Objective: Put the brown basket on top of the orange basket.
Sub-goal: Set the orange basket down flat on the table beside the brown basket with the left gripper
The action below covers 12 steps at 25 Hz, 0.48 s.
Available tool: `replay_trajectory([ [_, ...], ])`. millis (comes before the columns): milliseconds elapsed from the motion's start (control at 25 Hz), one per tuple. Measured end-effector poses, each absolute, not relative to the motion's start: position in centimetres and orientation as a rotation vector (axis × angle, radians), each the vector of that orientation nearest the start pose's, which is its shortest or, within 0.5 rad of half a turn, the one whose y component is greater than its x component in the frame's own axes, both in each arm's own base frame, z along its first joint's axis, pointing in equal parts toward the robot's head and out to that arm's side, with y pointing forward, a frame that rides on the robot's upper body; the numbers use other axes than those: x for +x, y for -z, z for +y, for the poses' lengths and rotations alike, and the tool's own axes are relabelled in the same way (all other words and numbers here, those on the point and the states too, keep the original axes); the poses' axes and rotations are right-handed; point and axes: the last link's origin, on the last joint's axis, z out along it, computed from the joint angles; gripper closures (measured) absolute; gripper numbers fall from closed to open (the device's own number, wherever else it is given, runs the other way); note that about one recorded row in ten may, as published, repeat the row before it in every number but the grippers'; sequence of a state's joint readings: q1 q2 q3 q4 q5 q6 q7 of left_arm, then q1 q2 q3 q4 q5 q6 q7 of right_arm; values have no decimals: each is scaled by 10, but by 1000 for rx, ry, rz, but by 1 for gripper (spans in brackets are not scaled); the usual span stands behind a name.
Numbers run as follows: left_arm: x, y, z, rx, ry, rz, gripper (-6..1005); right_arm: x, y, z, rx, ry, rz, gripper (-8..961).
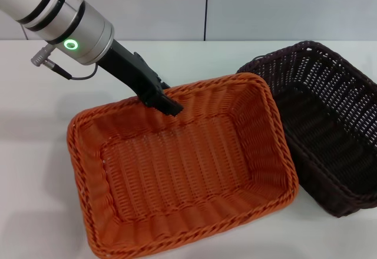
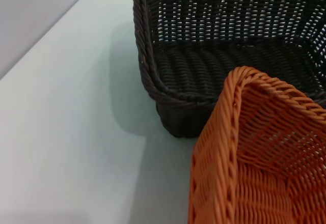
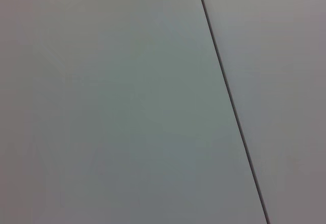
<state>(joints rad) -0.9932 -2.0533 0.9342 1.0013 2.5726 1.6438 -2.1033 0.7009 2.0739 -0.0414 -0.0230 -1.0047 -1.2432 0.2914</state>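
Note:
The orange basket (image 1: 177,170) fills the middle of the head view. Its right side overlaps the near left rim of the brown basket (image 1: 330,123), which stands on the table at the right. My left gripper (image 1: 168,103) reaches down from the upper left and is opening at the orange basket's far rim. In the left wrist view a corner of the orange basket (image 2: 254,152) stands in front of the brown basket (image 2: 224,46), and my own fingers do not show there. The right gripper is out of view.
The white table (image 1: 35,112) runs around both baskets, with bare surface at the left and behind. A grey wall with a dark vertical seam (image 1: 207,6) stands behind the table. The right wrist view shows only grey panels and a dark seam (image 3: 229,96).

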Motion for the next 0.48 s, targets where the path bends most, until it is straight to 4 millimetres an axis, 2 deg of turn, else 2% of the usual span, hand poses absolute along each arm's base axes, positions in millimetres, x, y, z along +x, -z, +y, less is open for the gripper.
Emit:
replay_trajectory([
  [160,-117,-25,418,-2859,-269,-540,484,294,-59,402,-1250,-922,524,419],
  [440,-117,-40,425,-2753,-217,-486,220,296,-59,401,-1248,-916,528,422],
  [480,-116,-42,426,-2742,-198,-480,215,296,-59,400,-1248,-916,528,422],
])
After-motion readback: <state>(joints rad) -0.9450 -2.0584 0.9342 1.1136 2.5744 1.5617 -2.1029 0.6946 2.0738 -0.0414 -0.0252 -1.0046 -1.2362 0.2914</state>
